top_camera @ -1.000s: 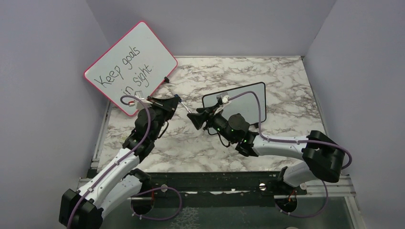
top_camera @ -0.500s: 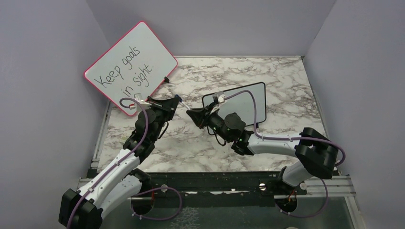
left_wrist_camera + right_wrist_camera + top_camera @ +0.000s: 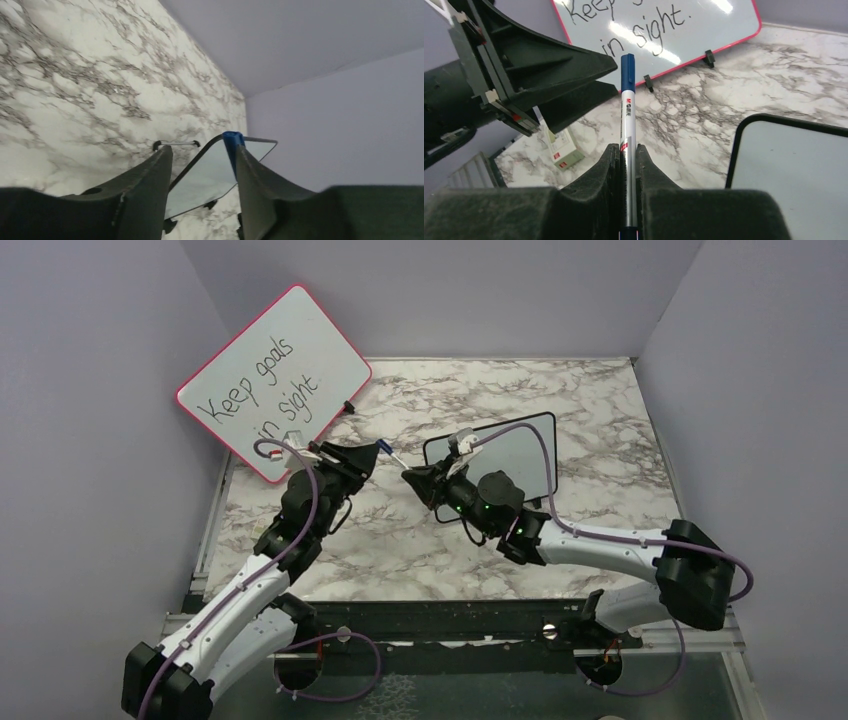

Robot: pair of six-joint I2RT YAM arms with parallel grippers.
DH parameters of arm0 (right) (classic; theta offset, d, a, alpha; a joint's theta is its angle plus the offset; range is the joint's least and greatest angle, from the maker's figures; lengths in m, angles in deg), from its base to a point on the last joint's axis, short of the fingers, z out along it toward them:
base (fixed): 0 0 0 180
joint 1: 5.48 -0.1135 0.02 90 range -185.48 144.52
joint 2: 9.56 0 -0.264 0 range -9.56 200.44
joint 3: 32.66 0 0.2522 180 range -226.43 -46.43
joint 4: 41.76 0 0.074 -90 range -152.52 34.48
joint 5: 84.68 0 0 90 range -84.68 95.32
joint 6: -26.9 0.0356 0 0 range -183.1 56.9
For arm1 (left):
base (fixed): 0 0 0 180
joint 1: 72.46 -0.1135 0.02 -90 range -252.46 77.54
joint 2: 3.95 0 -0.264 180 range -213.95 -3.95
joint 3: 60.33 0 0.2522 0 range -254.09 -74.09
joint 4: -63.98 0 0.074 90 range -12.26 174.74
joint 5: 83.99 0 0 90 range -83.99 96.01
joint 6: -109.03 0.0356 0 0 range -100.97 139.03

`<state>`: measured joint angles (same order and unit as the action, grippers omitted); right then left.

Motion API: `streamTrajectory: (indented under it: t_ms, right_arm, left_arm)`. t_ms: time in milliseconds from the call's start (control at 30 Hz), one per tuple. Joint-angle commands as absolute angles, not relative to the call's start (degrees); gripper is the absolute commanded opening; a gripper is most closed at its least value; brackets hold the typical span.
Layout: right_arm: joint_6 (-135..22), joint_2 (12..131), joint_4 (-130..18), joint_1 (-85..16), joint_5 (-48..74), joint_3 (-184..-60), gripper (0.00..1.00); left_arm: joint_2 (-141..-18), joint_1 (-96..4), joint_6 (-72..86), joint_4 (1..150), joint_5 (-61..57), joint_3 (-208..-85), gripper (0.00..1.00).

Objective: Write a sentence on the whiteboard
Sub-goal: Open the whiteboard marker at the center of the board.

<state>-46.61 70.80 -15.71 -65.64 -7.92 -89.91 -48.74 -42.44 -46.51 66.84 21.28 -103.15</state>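
Compared with one second ago, the marker (image 3: 626,115) has changed hands. The right gripper (image 3: 626,150) was standing open beside it and is now closed tightly on its white barrel. The left gripper (image 3: 202,155) was holding it before and now has its fingers (image 3: 574,65) apart. In the left wrist view the blue cap (image 3: 231,142) lies against only one of these fingers, and the other finger is clear of it. The two arms have stayed close together over the middle of the table (image 3: 600,410), tip facing tip. The marker reaches from the right gripper up towards the left one, cap end first. The whiteboard (image 3: 520,445) has not moved. It stands tilted on the marble surface, a little to the right of the centre and well apart from the near edge. The right arm's wrist and its purple cable cover the left and near part of it. The part of its face that shows is a plain pale grey inside the thin black frame. The red-framed board (image 3: 270,375) stands tilted at the far left corner, leaning against the left wall, and it reads "Keep goals in sight" in black. In the right wrist view a small white box (image 3: 564,150) with red marks lies on the surface near the left edge, under the left arm. The arm hides part of this box from the top camera.
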Motion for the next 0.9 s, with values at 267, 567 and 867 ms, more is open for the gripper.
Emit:
streamTrajectory:
  t_ms: [267,567,867]
  right_arm:
    - [-56.7,59.8,-42.4,-61.9,1.6,-95.4,0.01]
    - [-63.8,54.5,-54.5,-60.0,10.3,-97.7,0.01]
    - [-68.1,52.5,-57.2,-60.0,18.6,-96.7,0.01]
  left_arm:
    - [-47.3,-42.5,3.2,87.5,13.0,-118.1,0.78]
    - [-46.1,-42.5,29.5,91.2,-7.6,-118.5,0.79]
    - [-48.3,-42.5,41.6,98.5,-27.3,-122.4,0.8]
